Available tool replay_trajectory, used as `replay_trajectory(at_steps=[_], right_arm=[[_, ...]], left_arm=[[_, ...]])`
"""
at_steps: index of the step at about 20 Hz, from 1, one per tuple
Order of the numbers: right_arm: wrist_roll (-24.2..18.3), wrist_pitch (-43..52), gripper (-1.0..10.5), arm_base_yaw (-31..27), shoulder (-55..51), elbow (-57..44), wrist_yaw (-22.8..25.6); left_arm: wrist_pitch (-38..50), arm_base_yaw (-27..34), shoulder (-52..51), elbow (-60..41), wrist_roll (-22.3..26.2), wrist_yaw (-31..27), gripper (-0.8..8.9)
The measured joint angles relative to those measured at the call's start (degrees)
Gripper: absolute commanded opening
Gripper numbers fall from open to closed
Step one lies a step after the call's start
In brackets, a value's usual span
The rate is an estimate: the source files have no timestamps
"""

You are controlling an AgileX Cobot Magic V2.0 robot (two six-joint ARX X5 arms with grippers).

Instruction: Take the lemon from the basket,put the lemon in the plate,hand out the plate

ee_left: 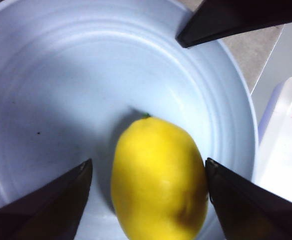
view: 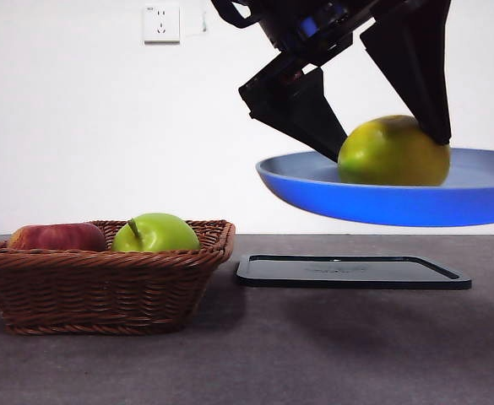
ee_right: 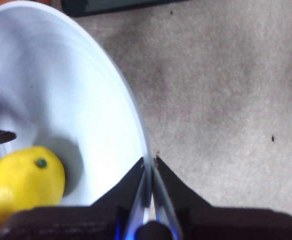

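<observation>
Right gripper [ee_right: 149,165] fingers pinch the plate [ee_right: 76,90] rim shut. Left gripper [ee_left: 148,175] fingers stand open, lemon [ee_left: 158,180] between them. Lemon likely smooth, rolls easily; keep plate level.

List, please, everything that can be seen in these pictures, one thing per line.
lemon: 1, yellow, lying in the plate.
plate: 1, light blue, held up in the air above the tray.
basket: 1, brown wicker, on the table.
green apple: 1, in the basket.
red apple: 1, in the basket.
tray: 1, black, flat on the table.
wall socket: 2, white, on the wall.
left pincer: open, jaws either side of the lemon.
right pincer: shut on the plate rim.
</observation>
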Motion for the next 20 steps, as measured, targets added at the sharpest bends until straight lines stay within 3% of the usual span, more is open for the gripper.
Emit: replay_trajectory(at_steps=[9,17,20], right_arm=[[1.73,0.11,0.0,0.0,4.9,0.0,0.02],[4.0,5.86,0.0,0.0,11.26,0.55,0.02],[4.44,7.5,0.0,-0.02,17.73,5.57,0.09]], left_arm=[[-3.23,2.25,-5.57,0.0,0.0,0.24,3.89],[-8.04,8.33,-16.66,0.0,0.02,0.2,3.89],[-10.38,11.45,-23.34,0.0,0.96,0.13,3.89]])
